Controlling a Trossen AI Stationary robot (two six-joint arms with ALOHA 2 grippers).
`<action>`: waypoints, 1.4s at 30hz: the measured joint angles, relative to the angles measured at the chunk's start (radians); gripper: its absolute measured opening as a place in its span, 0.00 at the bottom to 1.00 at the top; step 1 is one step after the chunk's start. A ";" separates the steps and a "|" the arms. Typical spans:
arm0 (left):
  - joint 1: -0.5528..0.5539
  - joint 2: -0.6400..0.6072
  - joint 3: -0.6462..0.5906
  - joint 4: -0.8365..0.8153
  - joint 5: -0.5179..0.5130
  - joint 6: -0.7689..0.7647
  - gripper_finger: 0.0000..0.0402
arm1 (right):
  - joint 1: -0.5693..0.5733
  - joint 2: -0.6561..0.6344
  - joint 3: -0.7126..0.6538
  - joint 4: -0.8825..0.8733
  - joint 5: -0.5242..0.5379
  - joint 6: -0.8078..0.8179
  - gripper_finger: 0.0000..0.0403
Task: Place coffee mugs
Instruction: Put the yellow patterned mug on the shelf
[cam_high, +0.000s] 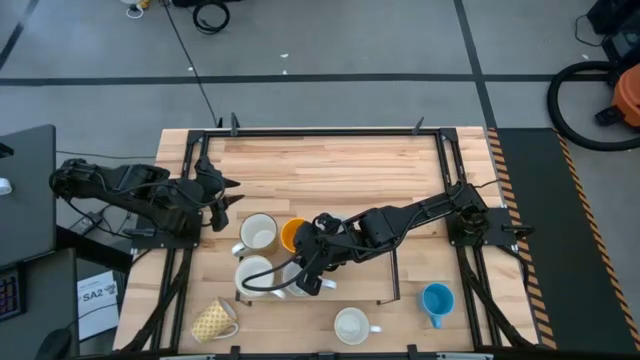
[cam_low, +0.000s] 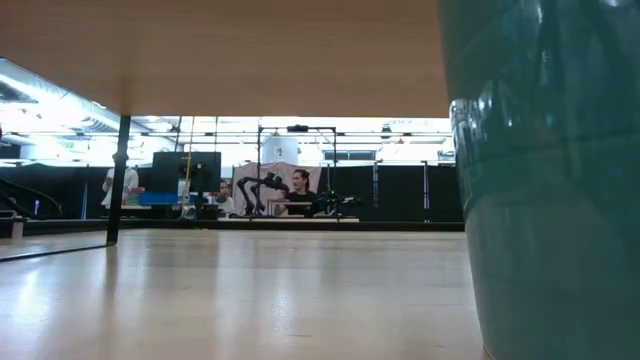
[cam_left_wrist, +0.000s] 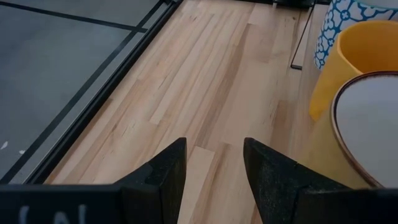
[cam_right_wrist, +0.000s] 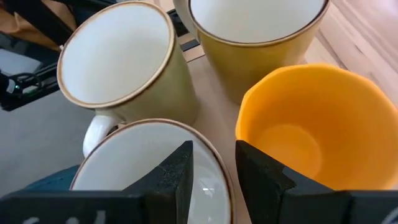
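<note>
1. The table (cam_high: 350, 160) is light wood with a black frame along its edges. Several mugs stand on its near half, all but one upright and mouth up.
2. A cluster sits left of centre: a cream mug (cam_high: 259, 232), an orange mug (cam_high: 292, 235) touching its right side, and a second cream mug (cam_high: 254, 273) just in front of them.
3. The right wrist view looks into this cluster. The orange mug (cam_right_wrist: 311, 124) is empty, and the cream mugs (cam_right_wrist: 118, 59) beside it have white, empty insides with a brown rim.
4. The right gripper (cam_high: 312, 272) is over the front of the cluster. Its fingers (cam_right_wrist: 174, 177) are well above the rim of a cream mug, set narrow.
5. The left gripper (cam_high: 222, 205) hangs at the left side of the table, just beside the cluster. Its fingers (cam_left_wrist: 165, 177) stand a little apart with only bare wood between them.
6. Apart from the cluster, a yellow patterned mug (cam_high: 214, 320) lies near the front left corner, a white mug (cam_high: 352, 325) stands at the front centre, and a blue mug (cam_high: 436, 300) stands front right; all look empty.
</note>
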 joint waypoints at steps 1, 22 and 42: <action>0.000 0.000 0.000 0.000 0.000 0.000 0.41 | 0.000 0.000 0.000 0.000 -0.006 -0.002 0.31; 0.000 0.000 0.000 0.000 0.000 0.000 0.41 | -0.007 0.000 0.000 0.005 -0.025 -0.005 0.31; -0.004 -0.063 0.000 -0.104 0.527 -0.282 0.41 | 0.024 -0.148 0.000 -0.016 -0.042 -0.240 0.31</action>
